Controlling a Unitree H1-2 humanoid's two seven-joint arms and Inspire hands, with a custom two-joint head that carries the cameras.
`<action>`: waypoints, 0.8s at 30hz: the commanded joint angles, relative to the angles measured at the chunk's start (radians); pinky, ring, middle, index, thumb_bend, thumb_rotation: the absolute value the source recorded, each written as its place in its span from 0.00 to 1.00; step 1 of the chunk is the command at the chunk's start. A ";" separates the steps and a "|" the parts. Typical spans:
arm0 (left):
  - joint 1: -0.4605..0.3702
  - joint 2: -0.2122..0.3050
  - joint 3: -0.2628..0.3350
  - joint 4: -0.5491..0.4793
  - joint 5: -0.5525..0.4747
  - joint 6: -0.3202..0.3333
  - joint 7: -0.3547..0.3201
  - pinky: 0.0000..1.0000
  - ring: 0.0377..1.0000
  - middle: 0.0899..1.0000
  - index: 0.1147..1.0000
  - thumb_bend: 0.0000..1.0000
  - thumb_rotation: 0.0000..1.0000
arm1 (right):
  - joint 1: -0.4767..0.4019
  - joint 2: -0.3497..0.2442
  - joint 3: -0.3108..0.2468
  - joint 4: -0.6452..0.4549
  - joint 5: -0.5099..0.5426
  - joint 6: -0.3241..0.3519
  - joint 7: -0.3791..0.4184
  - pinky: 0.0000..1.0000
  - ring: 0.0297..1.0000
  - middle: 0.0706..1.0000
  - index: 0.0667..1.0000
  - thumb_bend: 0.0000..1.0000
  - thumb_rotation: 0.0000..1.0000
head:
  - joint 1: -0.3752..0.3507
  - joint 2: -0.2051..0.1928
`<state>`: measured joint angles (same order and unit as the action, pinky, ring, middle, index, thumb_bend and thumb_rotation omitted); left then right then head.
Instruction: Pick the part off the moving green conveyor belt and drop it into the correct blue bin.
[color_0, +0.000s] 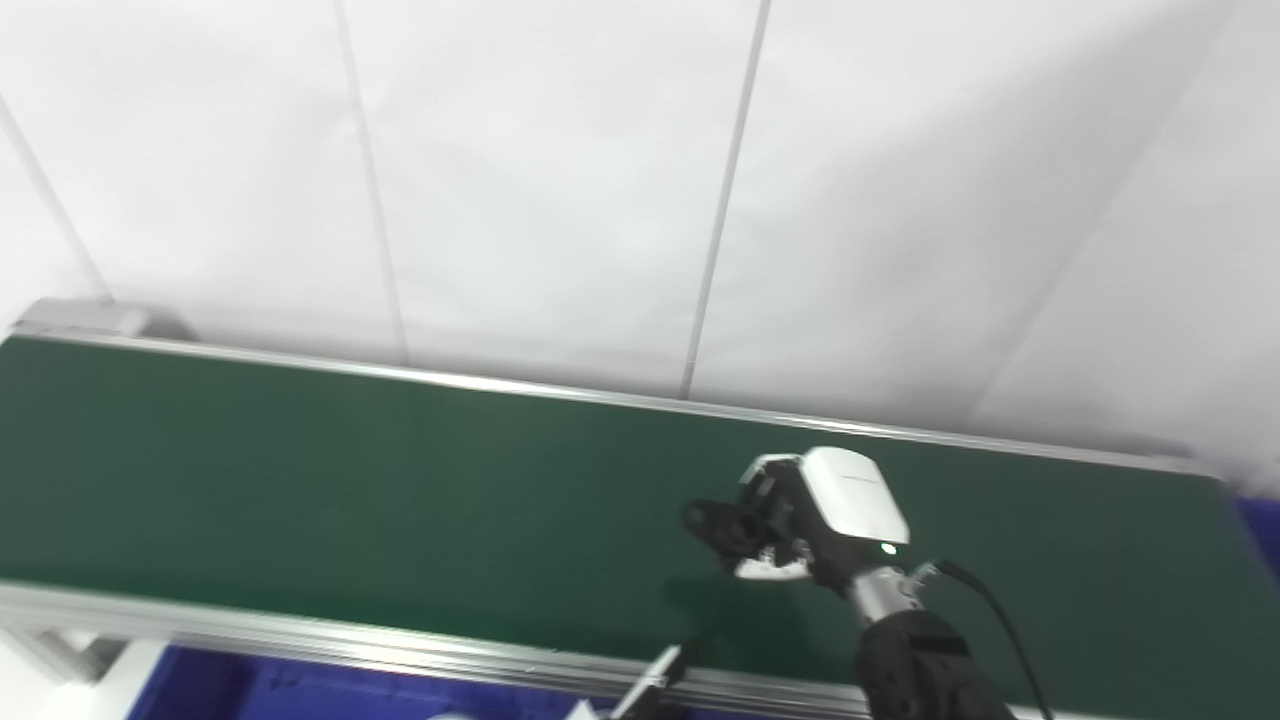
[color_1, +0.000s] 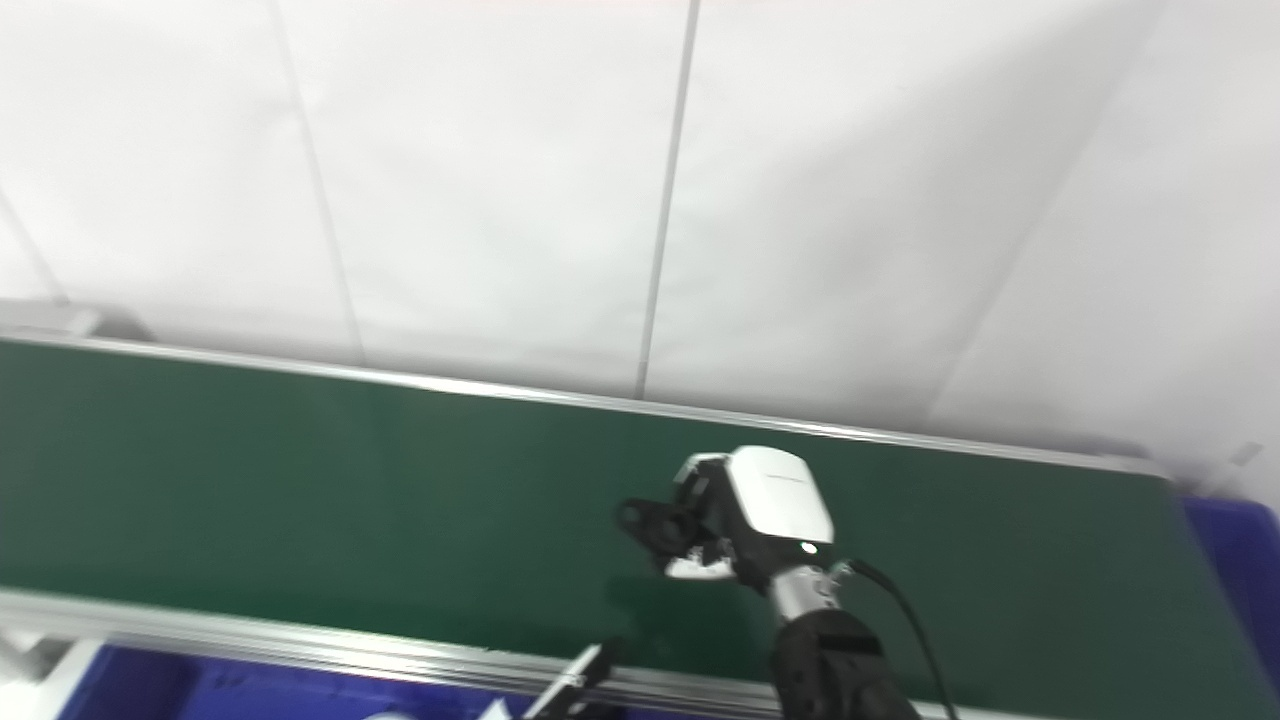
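Nearest the camera, at the bottom edge, the right arm's black forearm rises from the lower right and ends in the right hand, a white-backed hand with dark fingers hovering over the long, dark green conveyor belt, which runs across the whole view between silver aluminium rails. The fingers curl toward the left and look drawn in around something small and dark, with a pale piece showing just under the palm, but blur makes it impossible to tell whether that is the part or only the hand's own fingers and thumb; I cannot tell whether the hand is clamped on anything. No separate part lies on the visible stretch of belt, so the part is either in that hand or out of view. Below the near rail, a blue plastic bin shows at the lower left, and another blue bin sits at the belt's right end. The left hand's black-and-white fingertips poke up by the near rail just left of the arm. The rest of the left hand is not in view. Behind the belt is a white panelled wall. The step in hand looks like the pick itself or the moment just after it. The next move calls for confirming a firm hold, lifting clear of the moving belt, and carrying over the near rail to the proper bin before releasing.
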<state>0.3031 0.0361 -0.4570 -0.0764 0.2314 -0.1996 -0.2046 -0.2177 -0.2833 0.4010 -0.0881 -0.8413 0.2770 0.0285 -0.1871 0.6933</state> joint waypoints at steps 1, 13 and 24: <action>0.006 0.013 0.007 -0.053 -0.026 0.005 -0.011 0.96 1.00 1.00 1.00 0.82 0.86 | 0.006 -0.008 -0.021 -0.089 -0.030 0.036 0.040 0.20 0.24 0.43 0.45 0.52 0.00 | -0.040 0.019; 0.007 0.065 0.063 -0.199 -0.116 0.100 -0.044 1.00 1.00 1.00 1.00 0.77 0.94 | 0.204 -0.038 -0.107 -0.468 -0.113 0.094 0.260 0.20 0.24 0.40 0.47 0.52 0.00 | -0.213 0.156; -0.043 0.090 0.114 -0.228 -0.161 0.136 -0.060 1.00 1.00 1.00 1.00 0.73 0.96 | 0.416 -0.026 -0.184 -0.607 -0.162 0.054 0.360 0.18 0.22 0.43 0.45 0.52 0.00 | -0.300 0.209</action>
<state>0.2689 0.1273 -0.3455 -0.2805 0.0837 -0.0609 -0.2592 0.1838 -0.3062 0.2349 -0.6740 -0.9932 0.3689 0.4181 -0.4832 0.9050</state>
